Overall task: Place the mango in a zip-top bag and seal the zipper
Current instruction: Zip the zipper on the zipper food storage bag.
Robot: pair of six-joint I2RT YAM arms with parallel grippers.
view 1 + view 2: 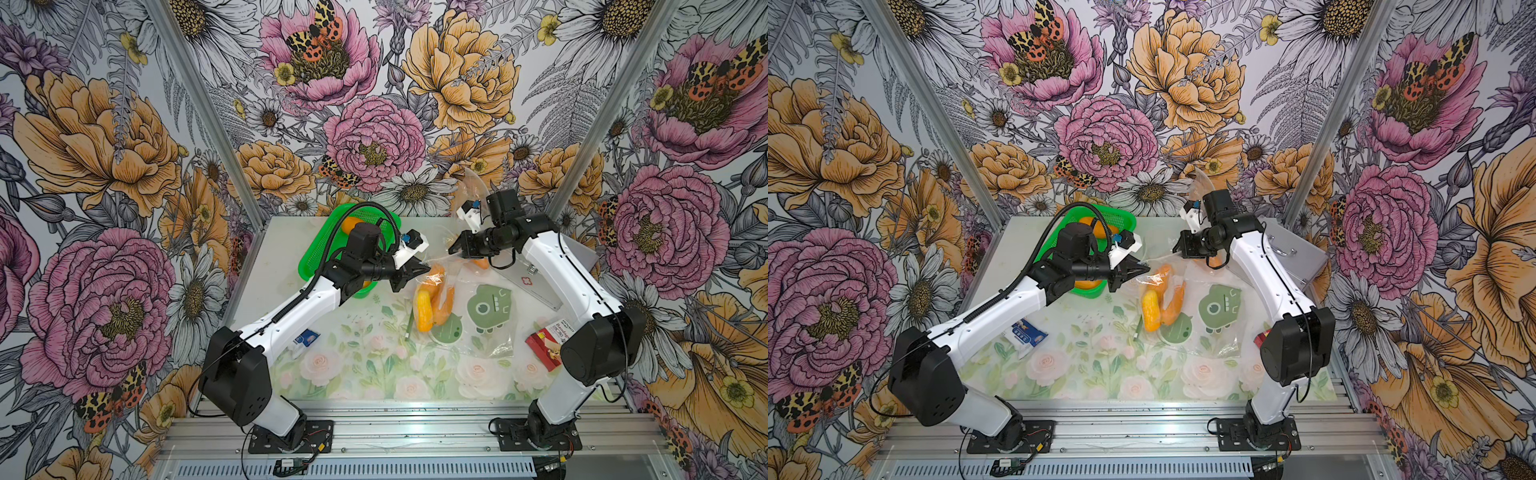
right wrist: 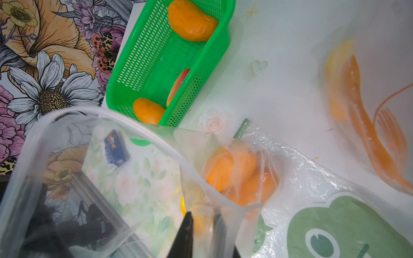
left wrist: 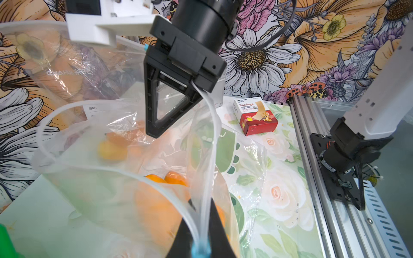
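Observation:
The clear zip-top bag (image 1: 486, 320) with green frog prints lies mid-table, its mouth lifted toward the back. Orange and yellow mango pieces (image 1: 434, 297) sit inside it, also seen through the film (image 2: 232, 169). My left gripper (image 1: 424, 272) is shut on one end of the zipper strip (image 3: 206, 156), right at the blue slider. My right gripper (image 1: 454, 249) is closing on the rim at the mouth's other side, with film between its fingers (image 2: 186, 225). The mouth (image 3: 67, 160) gapes wide between the two grips.
A green basket (image 1: 320, 253) at the back left holds more mango pieces (image 2: 192, 21). A red bandage box (image 1: 544, 343) lies by the right arm, a grey metal case (image 1: 540, 278) behind it, and a blue-white packet (image 1: 305, 338) under the left arm. Another printed film (image 2: 362, 107) lies at the back.

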